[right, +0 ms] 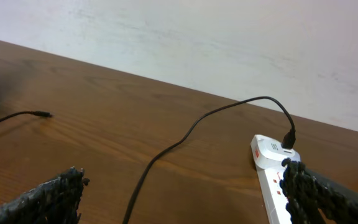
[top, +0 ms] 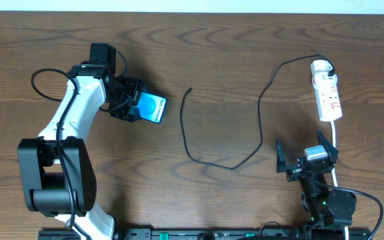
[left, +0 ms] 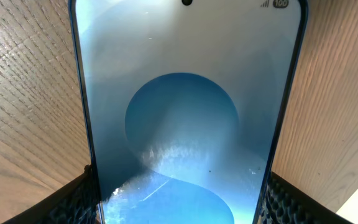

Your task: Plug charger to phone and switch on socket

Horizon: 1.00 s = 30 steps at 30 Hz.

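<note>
Dark brown wood-grain table (top: 232, 40) is seen under both arms, with a plain white wall (right: 229, 43) behind it in the right wrist view.

**Hidden or unclear**
- The near end of the small rectangular blue-screened phone (top: 155, 109) is covered by the left gripper (top: 133, 101) in the overhead view.
- In the left wrist view both ends of the phone are cut off by the frame.
- The dark text on the screen is small but can be read from overhead.
- The narrow white power strip (top: 329, 97) with red markings is cut off at the bottom edge of the right wrist view. Its switch positions cannot be made out.
- The thick white cord (top: 335, 135) of the strip is lost behind the right gripper (top: 303, 148).

**Grippers**
- The left gripper is closed against the phone's two long edges. The black ribbed pads (left: 79, 199) are seen touching each side, so the phone is held at the left side of the table.
- The right gripper is spread wide with nothing between its jaws. It is parked near the table's front edge, just short of the strip.

**Socket and charger**
- A white adapter (top: 321, 67) is seated in the far end of the power strip.
- The long thin black charger cable (top: 232, 167) is run from the adapter in a loose loop across the middle of the table.
- The small plug tip (top: 189, 90) is left lying free on the wood, near the phone but not touching it.
</note>
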Available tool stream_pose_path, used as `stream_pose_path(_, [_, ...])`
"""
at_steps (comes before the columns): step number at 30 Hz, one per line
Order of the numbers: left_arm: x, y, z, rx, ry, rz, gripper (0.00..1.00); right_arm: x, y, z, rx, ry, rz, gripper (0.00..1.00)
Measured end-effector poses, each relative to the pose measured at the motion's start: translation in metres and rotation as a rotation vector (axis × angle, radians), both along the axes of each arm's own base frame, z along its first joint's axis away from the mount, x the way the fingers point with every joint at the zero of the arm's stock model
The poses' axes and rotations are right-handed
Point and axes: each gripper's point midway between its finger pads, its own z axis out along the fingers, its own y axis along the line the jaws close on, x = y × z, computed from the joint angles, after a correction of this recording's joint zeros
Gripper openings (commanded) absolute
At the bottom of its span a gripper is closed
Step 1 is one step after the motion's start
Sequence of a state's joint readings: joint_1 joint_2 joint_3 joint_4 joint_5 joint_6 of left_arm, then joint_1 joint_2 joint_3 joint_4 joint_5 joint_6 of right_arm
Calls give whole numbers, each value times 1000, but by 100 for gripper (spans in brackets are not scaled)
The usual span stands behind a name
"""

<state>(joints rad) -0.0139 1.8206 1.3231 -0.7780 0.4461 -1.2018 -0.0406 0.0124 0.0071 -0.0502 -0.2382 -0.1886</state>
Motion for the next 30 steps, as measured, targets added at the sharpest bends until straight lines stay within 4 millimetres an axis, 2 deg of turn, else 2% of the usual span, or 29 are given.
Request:
stream_pose_path(5, [0,0,0,0,0,0,62,0,0,2,0,-10,0,99])
stream_pose_path(12, [2,12,0,0,-1,31,62,1,0,21,34,-81,0,99])
stream_pose_path(16, [4,21,0,1,-1,55,61,4,0,15,57,-45,-1,99])
stream_pose_path(21, [-1,21,-2,19,7,30,61,8,0,1,86,22,-4,99])
stream_pose_path(28, [-4,17,-3,38,17,17,61,12,9,7,249,38,47,99])
stream_pose_path(30, [-4,17,-3,38,17,16,61,14,12,3,287,71,60,99])
